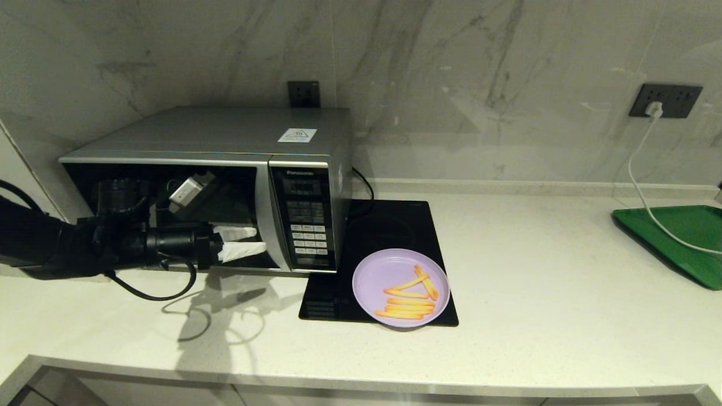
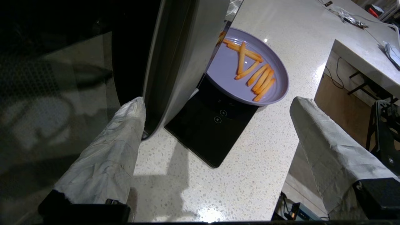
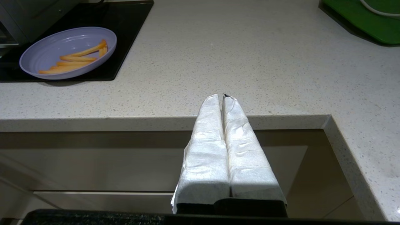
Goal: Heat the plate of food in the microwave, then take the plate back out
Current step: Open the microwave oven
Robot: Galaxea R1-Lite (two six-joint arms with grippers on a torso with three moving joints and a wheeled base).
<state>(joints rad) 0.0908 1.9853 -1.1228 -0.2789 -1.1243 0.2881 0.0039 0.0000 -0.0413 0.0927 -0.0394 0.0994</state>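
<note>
One microwave (image 1: 225,186), one plate (image 1: 401,287), and the gap between them is what my next move hangs on. My left gripper (image 1: 243,241) is level with the lower part of the dark glass door, at its right end near the button panel, fingers (image 2: 106,156) spread wide. From the left wrist view, one finger lies in front of the glass and the other stands out over the tabletop (image 1: 536,293), with the door's edge between them; I cannot tell whether either touches it. The door looks shut or barely ajar, so I judge opening it to be the step in hand.

The plate sits to the right of those fingers, on the front right corner of the black hob (image 1: 389,225), just beside the microwave. I count about seven fries (image 1: 412,299) on it, most lying side by side across the plate, two leaning into a peak.

My right gripper (image 3: 224,103) hangs off the tabletop's front edge, fingers pressed together, holding nothing. The left arm is nearer the microwave.

One green tray (image 1: 677,239) lies far right, with a white cable (image 1: 640,186) across it.
</note>
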